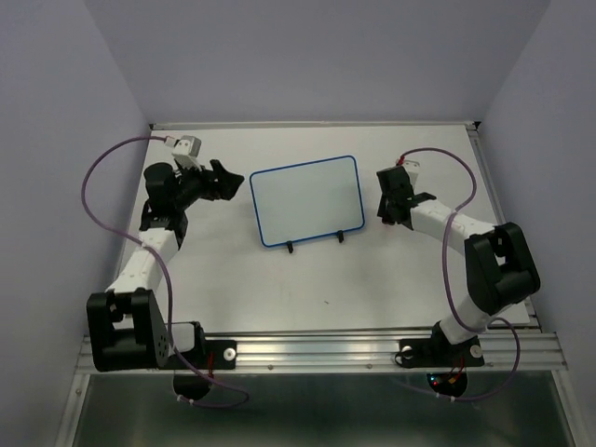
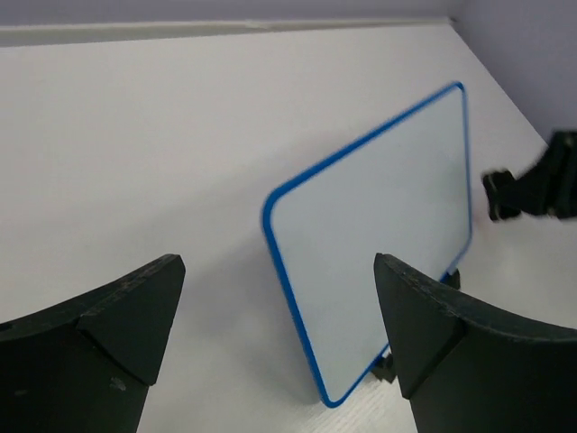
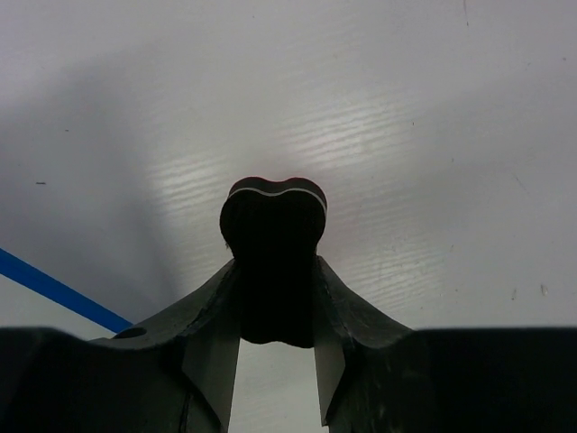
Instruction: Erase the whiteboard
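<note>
Left gripper (image 2: 279,266): jaws spread wide, holding nothing.
Right gripper (image 3: 273,280): fingers clasping a dark block (image 3: 273,212).
Whiteboard (image 1: 307,200): propped on the table (image 1: 279,289) between both grippers, just ahead-right of the left fingers.

left pincer (image 2: 279,262) spread wide, the blue-framed whiteboard (image 2: 379,244) standing tilted just beyond it

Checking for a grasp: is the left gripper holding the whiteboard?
No, the left gripper stands wide open, short of the whiteboard, gripping nothing.
</note>
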Controlling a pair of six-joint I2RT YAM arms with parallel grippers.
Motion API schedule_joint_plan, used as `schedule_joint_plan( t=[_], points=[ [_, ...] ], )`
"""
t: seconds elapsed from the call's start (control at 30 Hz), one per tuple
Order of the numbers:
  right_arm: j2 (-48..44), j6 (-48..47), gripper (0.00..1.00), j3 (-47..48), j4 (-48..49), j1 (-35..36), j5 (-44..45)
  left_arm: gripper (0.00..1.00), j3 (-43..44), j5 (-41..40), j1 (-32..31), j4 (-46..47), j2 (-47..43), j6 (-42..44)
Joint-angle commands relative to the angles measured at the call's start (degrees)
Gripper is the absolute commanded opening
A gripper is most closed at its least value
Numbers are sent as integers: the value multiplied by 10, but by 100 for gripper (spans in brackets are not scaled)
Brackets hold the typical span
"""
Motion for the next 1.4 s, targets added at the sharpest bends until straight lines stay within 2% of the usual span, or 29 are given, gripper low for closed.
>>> schedule_joint_plan(
  t=[0.0, 0.03, 0.07, 0.1, 0.13, 0.23, 0.33, 0.4, 0.43, 0.6, 0.77, 0.87, 1.13, 1.37],
  points=[
    [6, 30, 39, 5, -32, -7, -18, 99, 3, -383, 0, -119, -76, -120],
    [9, 32, 40, 4, -33, -7, -22, 99, 4, -416, 0, -137, -101, -126],
    [13, 37, 48, 3, -36, -7, -33, 99, 4, -500, -1, -171, -114, -153],
    [15, 37, 62, 2, -36, -7, -39, 99, 2, -525, 0, -183, -141, -162],
    [19, 40, 65, 2, -39, -7, -43, 99, -7, -550, -1, -186, -157, -172],
    [20, 42, 71, 7, -42, -7, -45, 99, -19, -574, -1, -192, -212, -198],
    [4, 44, 83, 8, -49, -7, -36, 99, -23, -601, -1, -214, -242, -222],
    [-26, 43, 91, 9, -56, -7, -24, 99, -5, -620, -2, -252, -245, -226],
    [-38, 41, 100, 8, -57, -7, -22, 99, 2, -625, -2, -270, -246, -226],
    [-119, 38, 100, 17, -79, -7, -6, 99, 32, -654, -7, -328, -258, -242],
    [-166, 43, 100, 15, -99, -7, -11, 99, 40, -657, -9, -339, -258, -242],
    [-151, 46, 100, 1, -99, -7, -9, 99, 41, -656, -9, -341, -254, -240],
    [-10, 52, 100, 5, -99, -19, -69, 99, 35, -654, -12, -339, -251, -236],
    [33, 53, 100, 8, -98, -43, -92, 99, 38, -657, -14, -339, -251, -231]
  ],
)
